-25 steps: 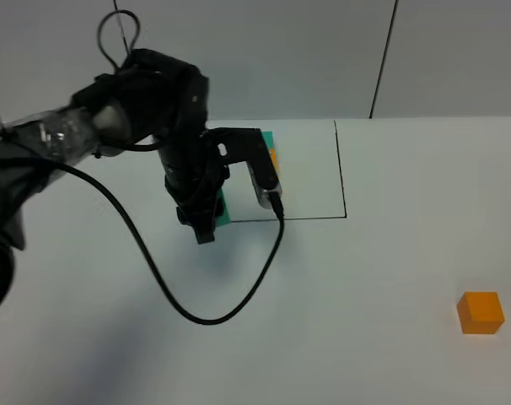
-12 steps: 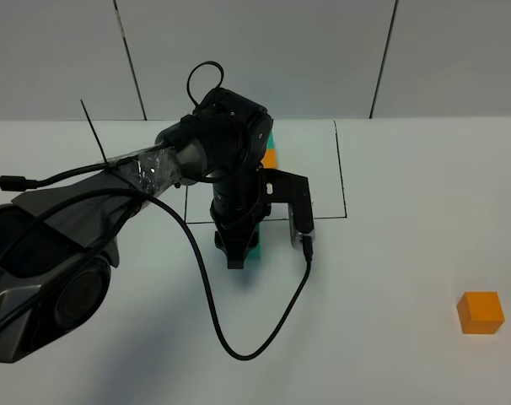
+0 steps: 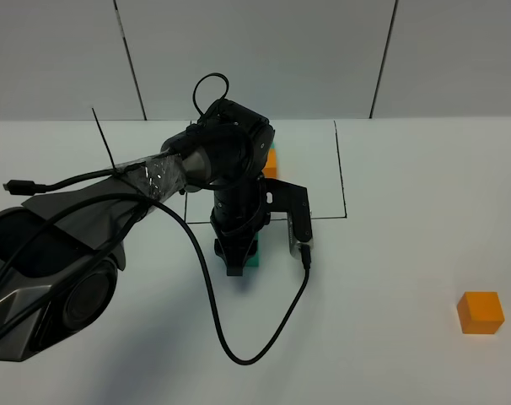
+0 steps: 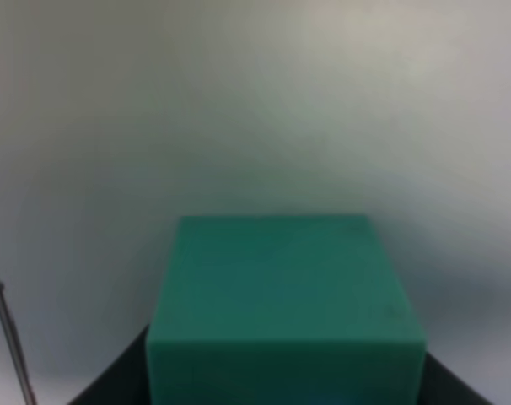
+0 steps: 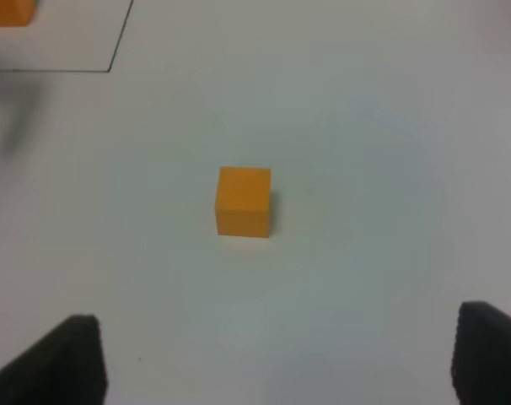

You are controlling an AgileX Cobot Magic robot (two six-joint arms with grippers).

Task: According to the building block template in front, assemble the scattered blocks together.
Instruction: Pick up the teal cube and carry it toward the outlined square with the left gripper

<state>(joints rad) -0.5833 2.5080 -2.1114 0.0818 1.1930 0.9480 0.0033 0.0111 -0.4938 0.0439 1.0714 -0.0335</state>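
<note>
My left gripper point(image 3: 237, 257) is shut on the teal cube point(image 3: 253, 252), just in front of the black outline's front line point(image 3: 323, 218). In the left wrist view the teal cube point(image 4: 285, 304) fills the space between the dark fingers point(image 4: 112, 384). The template's orange cube point(image 3: 271, 161) shows inside the outline behind my arm; its teal half is hidden by the arm. The loose orange cube point(image 3: 480, 312) sits alone at the front right. In the right wrist view my right gripper point(image 5: 281, 363) is open, hovering apart from the orange cube point(image 5: 244, 200).
The left arm's black cable point(image 3: 264, 337) loops over the table in front of the gripper. The outline's corner point(image 5: 112, 69) and the template's orange cube point(image 5: 9, 12) show at the edge of the right wrist view.
My left gripper has carried the teal cube from inside the outline, forward and to the right, across its front line. The orange cube has not moved.
</note>
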